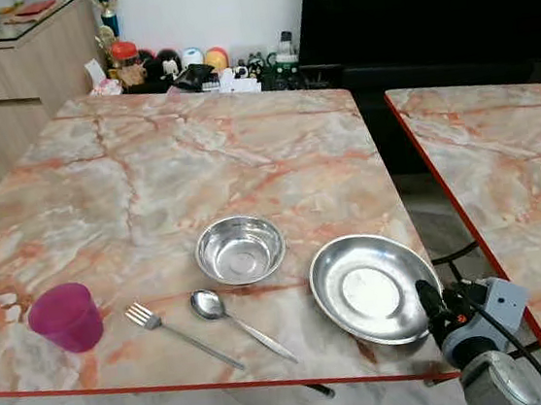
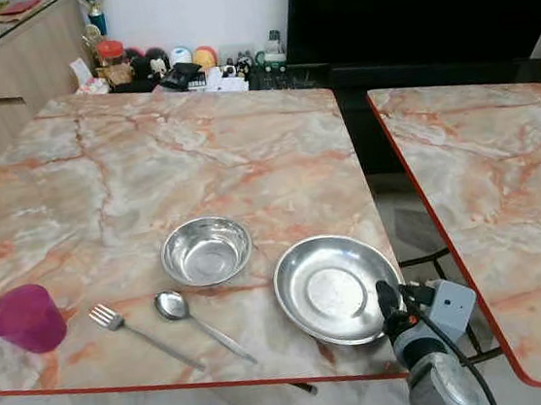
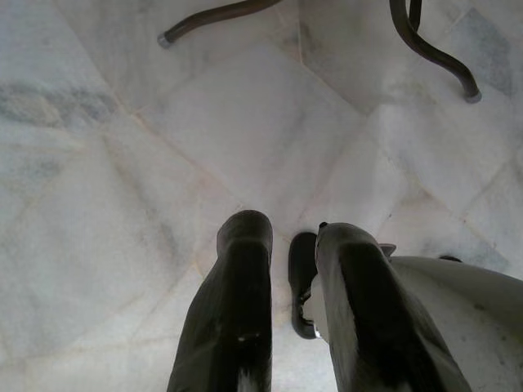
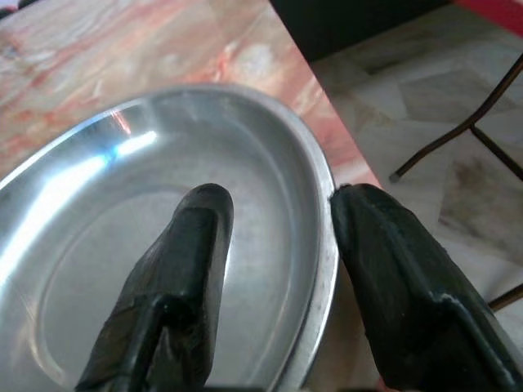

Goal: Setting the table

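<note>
So the right gripper (image 4: pixel 278 220) is at the near right rim of the steel plate (image 1: pixel 373 288), fingers spread w/ one finger over the inside of the dish and the other outside the rim. Open, not clamped on anything yet as far as I can tell; the rim sits in the gap between them.

Plate is right at the gripper, overhanging nothing but close to the table (image 1: pixel 196 152) edge. Just beyond the plate from the gripper is the small steel bowl (image 1: pixel 241 248), then spoon (image 1: pixel 235 319), fork (image 1: pixel 178 335), and the pink cup (image 1: pixel 66 317) farthest off along the near edge.

IMO the step here is grabbing the plate by its rim. Tips: get the rim deep between the fingers before closing, bc the thin slick steel lip will prob slip w/ a fingertip pinch. Lift level, and don't drag it into the bowl.

Left gripper (image 3: pixel 286 269) hangs idle over the floor, fingers slightly apart, holding nothing.
</note>
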Robot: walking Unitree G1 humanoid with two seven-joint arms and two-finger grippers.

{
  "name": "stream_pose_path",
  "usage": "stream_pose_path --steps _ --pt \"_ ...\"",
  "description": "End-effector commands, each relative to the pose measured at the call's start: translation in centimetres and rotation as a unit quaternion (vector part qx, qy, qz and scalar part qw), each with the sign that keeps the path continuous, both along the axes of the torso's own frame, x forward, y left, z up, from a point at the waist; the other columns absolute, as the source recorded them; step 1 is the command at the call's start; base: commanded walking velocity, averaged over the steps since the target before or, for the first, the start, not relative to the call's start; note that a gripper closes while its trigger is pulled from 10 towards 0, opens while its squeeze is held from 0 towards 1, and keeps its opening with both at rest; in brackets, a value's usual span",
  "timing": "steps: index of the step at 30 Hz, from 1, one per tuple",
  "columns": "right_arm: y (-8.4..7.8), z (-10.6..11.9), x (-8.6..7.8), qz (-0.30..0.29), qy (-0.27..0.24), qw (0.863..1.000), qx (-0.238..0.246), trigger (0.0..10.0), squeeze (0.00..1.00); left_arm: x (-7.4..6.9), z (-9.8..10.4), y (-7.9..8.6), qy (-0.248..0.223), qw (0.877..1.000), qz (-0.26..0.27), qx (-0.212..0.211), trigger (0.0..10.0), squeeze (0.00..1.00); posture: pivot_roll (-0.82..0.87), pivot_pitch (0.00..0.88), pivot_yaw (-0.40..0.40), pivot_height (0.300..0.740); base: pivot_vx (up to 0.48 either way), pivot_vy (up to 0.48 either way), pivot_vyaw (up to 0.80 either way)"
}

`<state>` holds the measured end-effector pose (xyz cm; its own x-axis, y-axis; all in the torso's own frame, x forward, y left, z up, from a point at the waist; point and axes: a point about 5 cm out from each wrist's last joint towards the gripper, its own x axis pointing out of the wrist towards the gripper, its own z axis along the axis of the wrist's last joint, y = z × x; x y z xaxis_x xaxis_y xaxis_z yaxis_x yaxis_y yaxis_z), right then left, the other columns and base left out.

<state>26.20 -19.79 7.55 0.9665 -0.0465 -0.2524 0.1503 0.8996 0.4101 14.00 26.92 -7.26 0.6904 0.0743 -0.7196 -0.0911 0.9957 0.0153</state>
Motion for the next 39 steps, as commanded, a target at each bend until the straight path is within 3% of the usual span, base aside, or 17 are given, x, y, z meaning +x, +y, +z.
stream_pose_path --steps 1,12,20,22,23,25,39 --pt "0.2 -0.8 -0.1 0.006 0.018 1.0 0.001 10.0 0.0 -0.5 -0.2 0.0 0.008 1.0 0.004 -0.001 10.0 0.0 0.07 0.129 -0.051 0.74 0.0 0.0 0.0" --pt "0.6 -0.7 0.3 0.001 0.009 1.0 0.01 10.0 0.0 -0.4 -0.1 0.0 0.003 1.0 0.003 0.0 10.0 0.0 0.08 0.131 -0.05 0.74 0.0 0.0 0.0" --pt "1.3 -1.7 0.4 0.025 0.034 0.999 0.005 10.0 0.0 -0.3 -0.1 0.0 0.002 1.0 0.0 0.002 10.0 0.0 0.08 0.128 -0.049 0.74 0.0 0.0 0.0" --pt "1.7 -1.8 0.4 0.033 0.036 0.999 0.005 3.9 0.0 -0.3 -0.1 0.0 0.002 1.0 -0.001 0.001 10.0 0.0 0.08 0.128 -0.049 0.74 0.0 0.0 0.0" --pt "1.8 -1.9 0.5 0.034 0.036 0.999 0.006 3.9 0.0 -0.3 -0.1 0.0 0.002 1.0 -0.001 0.001 10.0 0.0 0.08 0.127 -0.049 0.74 0.0 0.0 0.0" --pt "1.9 -1.9 0.5 0.036 0.038 0.999 0.004 0.0 0.0 -0.3 -0.1 -0.1 0.003 1.0 -0.001 0.001 10.0 0.0 0.08 0.127 -0.049 0.74 0.0 0.0 0.0" --pt "2.6 -2.0 1.1 0.038 0.029 0.999 0.013 0.0 0.0 -0.3 -0.2 -0.1 0.004 1.0 -0.001 0.003 10.0 0.0 0.1 0.124 -0.048 0.74 0.0 0.0 0.0"
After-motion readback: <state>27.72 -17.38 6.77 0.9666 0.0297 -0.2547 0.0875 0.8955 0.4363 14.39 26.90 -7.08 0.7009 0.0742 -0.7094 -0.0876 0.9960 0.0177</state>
